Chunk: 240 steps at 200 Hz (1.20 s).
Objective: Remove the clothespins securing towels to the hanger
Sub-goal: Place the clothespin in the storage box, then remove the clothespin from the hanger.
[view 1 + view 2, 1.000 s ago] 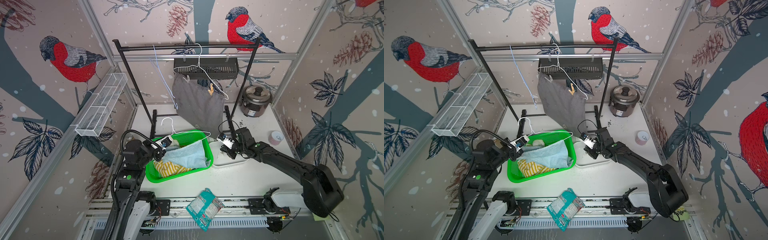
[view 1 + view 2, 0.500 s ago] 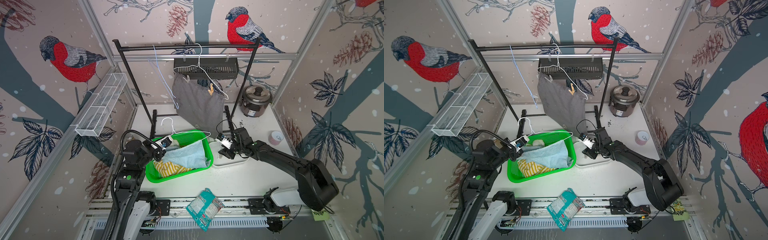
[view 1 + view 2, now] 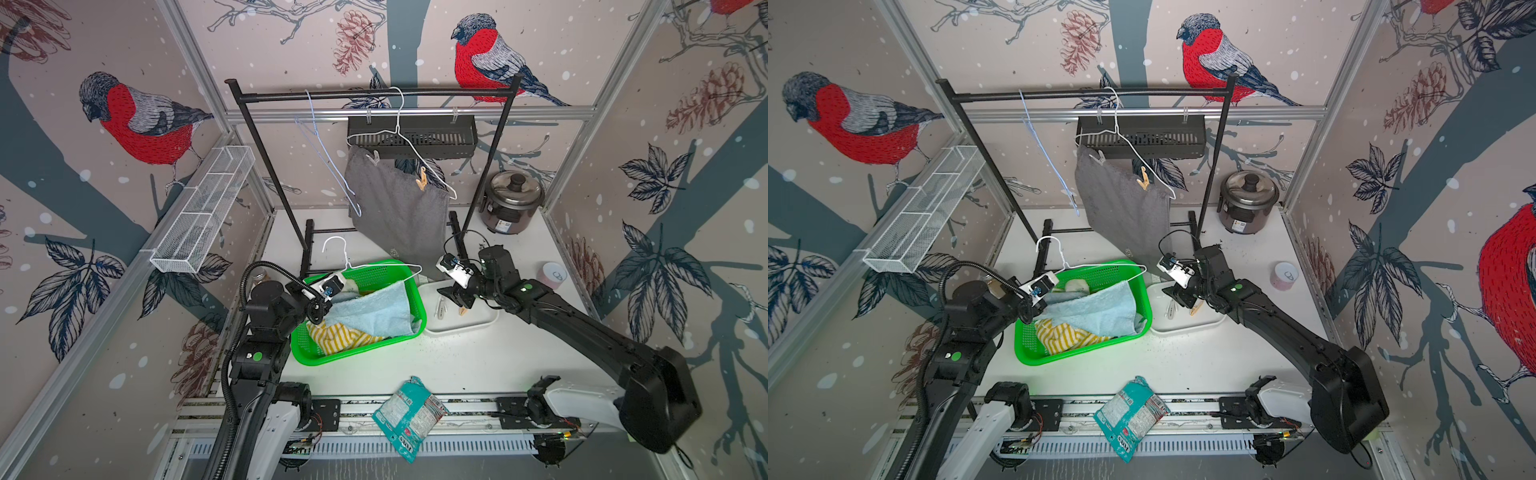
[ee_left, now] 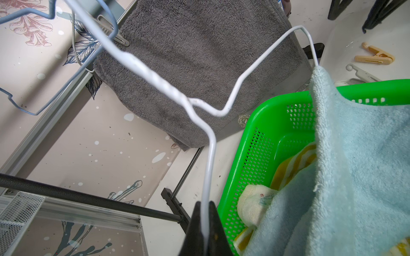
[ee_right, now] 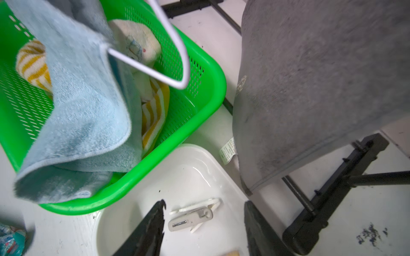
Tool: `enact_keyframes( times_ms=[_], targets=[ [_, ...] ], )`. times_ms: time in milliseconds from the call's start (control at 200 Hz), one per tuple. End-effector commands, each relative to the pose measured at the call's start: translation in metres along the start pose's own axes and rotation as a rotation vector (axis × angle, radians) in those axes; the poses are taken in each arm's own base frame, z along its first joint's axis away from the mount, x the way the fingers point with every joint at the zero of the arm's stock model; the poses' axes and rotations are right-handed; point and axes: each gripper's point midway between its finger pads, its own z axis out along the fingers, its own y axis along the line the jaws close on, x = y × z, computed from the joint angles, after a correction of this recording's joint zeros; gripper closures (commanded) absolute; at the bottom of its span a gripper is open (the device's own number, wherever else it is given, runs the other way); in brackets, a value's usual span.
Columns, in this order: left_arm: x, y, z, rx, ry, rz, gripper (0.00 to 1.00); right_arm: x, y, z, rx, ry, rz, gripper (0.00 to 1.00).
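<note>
Grey terry is pinned to the upper hanger (image 3: 399, 120), which is hooked over the black rack (image 3: 374, 94). This grey towel (image 3: 399, 216) is fastened there by a whitish pin (image 3: 375, 157) at one top corner and a tan pin (image 3: 421, 179) at the other. Its lower edge is seen hanging near the table (image 3: 457, 361), just behind the tray (image 5: 177, 172). A blue hanger (image 3: 328, 166) is hung bare on the same rack.

The lower hanger (image 4: 211, 155), also white wire, is pinched in the left gripper (image 4: 205, 206), whose jaws are closed tight on the wire. It is held above the green basket (image 4: 273, 100). The blue towel (image 4: 355, 155) is draped from one end of this hanger and spills into the basket and over its rim. The striped towel (image 3: 336, 338) is bunched in the basket beneath it.

The right gripper (image 5: 204, 202) is held over the tray with its jaws parted, and nothing is gripped between them. Loose pins are seen lying in the tray. A grey pin (image 5: 190, 219) is seen directly below the parted jaws, with a white pin (image 5: 197, 206) touching it. A tan tray pin (image 4: 375, 58) is seen just beside them in the left wrist view.

A cooker (image 3: 513, 203) is stood at the far corner of the table, and a pink cup (image 3: 552, 275) near the right arm. A crumpled packet (image 3: 409, 415) is seen at the near edge.
</note>
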Motion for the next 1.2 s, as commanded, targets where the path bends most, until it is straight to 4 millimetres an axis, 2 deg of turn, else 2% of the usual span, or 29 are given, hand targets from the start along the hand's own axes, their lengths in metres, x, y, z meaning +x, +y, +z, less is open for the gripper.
enact_keyframes(
  times_ms=[0, 210, 315, 435, 575, 605, 685, 931, 1196],
  targets=[
    [-0.008, 0.003, 0.0, -0.011, -0.04, 0.02, 1.0, -0.025, 0.005, -0.016, -0.001, -0.077, -0.043, 0.39],
    [-0.01, 0.003, 0.001, -0.003, -0.048, 0.021, 1.0, -0.09, 0.019, -0.052, -0.013, -0.267, -0.136, 0.28],
    [-0.01, 0.002, 0.002, 0.005, -0.051, 0.019, 1.0, -0.116, 0.031, -0.057, -0.044, -0.32, -0.205, 0.22],
    [-0.012, 0.002, 0.002, 0.012, -0.057, 0.022, 1.0, -0.143, 0.045, -0.054, -0.109, -0.361, -0.265, 0.18],
    [-0.013, 0.001, 0.002, 0.016, -0.06, 0.023, 1.0, -0.172, 0.062, -0.045, -0.185, -0.396, -0.315, 0.16],
    [-0.013, 0.001, 0.002, 0.016, -0.06, 0.023, 1.0, -0.172, 0.067, -0.032, -0.214, -0.376, -0.316, 0.15],
    [-0.013, 0.001, 0.003, 0.018, -0.061, 0.024, 1.0, -0.182, 0.077, -0.02, -0.255, -0.376, -0.326, 0.15],
    [-0.014, -0.002, 0.003, 0.028, -0.072, 0.025, 1.0, -0.2, 0.1, 0.017, -0.356, -0.378, -0.305, 0.15],
    [-0.015, -0.006, 0.002, 0.041, -0.084, 0.034, 1.0, -0.212, 0.116, 0.052, -0.454, -0.369, -0.265, 0.26]
  ],
)
